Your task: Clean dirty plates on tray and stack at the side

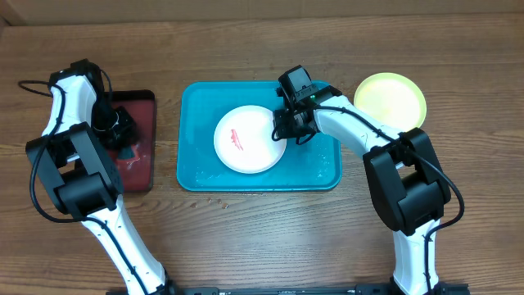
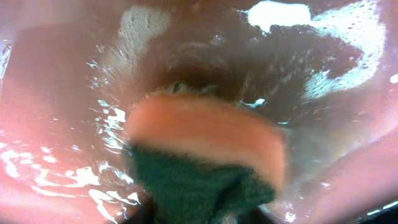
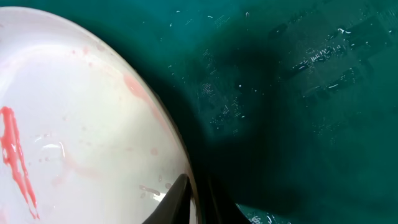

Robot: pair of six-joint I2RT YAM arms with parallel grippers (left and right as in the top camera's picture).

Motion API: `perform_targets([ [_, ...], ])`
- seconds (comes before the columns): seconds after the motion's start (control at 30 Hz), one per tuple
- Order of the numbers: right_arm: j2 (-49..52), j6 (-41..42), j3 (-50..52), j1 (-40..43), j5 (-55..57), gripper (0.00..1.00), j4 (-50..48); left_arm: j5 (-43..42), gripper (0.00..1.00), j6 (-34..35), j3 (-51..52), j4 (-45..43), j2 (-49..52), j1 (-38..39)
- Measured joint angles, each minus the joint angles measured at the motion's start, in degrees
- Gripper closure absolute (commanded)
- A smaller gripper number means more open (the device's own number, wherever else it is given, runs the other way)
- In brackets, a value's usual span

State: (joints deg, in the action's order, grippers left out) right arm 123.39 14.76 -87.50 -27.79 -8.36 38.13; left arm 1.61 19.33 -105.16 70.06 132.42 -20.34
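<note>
We find one brown wooden table (image 1: pixel 246 238) with three items directly on it. The turquoise tray (image 1: pixel 319 168) sits at centre. The dark red tray (image 1: pixel 141 164) lies near its left side, and the yellow-green plate (image 1: pixel 390 100) lies beside its far right corner.

We note glossy wet plastic: white plate (image 1: pixel 250 139), turquoise tray (image 1: pixel 196 168); tabletop (image 1: pixel 270 238) matt wood; sponge (image 2: pixel 205 134) seemingly foam.

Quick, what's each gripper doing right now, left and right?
Left gripper: closed, holding the orange-and-green sponge.
Right gripper: closed on the rim of the white plate.
</note>
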Motion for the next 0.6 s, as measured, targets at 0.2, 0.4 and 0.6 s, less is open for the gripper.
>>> perform_targets([
  [0.2,0.0,0.0,0.0,0.0,0.0,0.89,0.0,0.2,0.0,-0.1,0.0,0.4,0.0,0.0],
  [0.4,0.0,0.0,0.0,0.0,0.0,0.89,0.0,0.2,0.08,0.0,0.0,3.8,0.0,0.0],
  [0.6,0.0,0.0,0.0,0.0,0.0,0.89,-0.1,0.2,0.89,0.1,0.0,6.6,0.0,0.0],
])
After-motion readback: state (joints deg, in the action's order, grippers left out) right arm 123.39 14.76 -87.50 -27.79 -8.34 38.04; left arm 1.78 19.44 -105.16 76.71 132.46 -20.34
